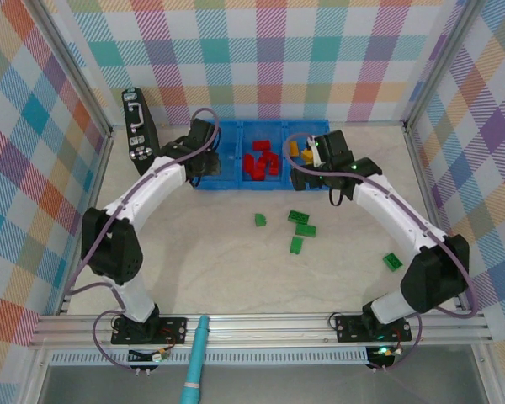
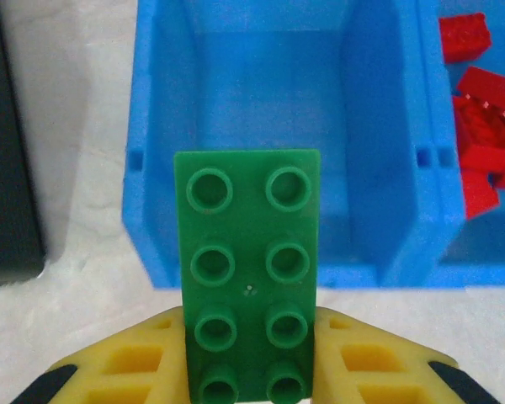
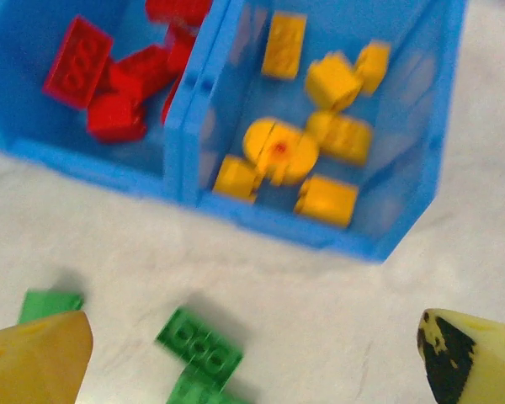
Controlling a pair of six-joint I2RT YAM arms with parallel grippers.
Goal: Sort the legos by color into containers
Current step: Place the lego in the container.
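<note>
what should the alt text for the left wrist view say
A green eight-stud brick is pinched between the left arm's yellow fingers, in front of the end compartment of a blue tray. Red bricks lie in the next compartment on the right; a black case lines the left edge.

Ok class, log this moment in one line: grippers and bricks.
left gripper: shut on green brick at empty left compartment of blue tray | right gripper: open, empty | other green bricks: loose on table

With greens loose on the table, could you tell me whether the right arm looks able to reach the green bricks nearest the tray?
Probably yes: its jaws stand open and empty, and the green bricks lie unobstructed on the table close by.
</note>
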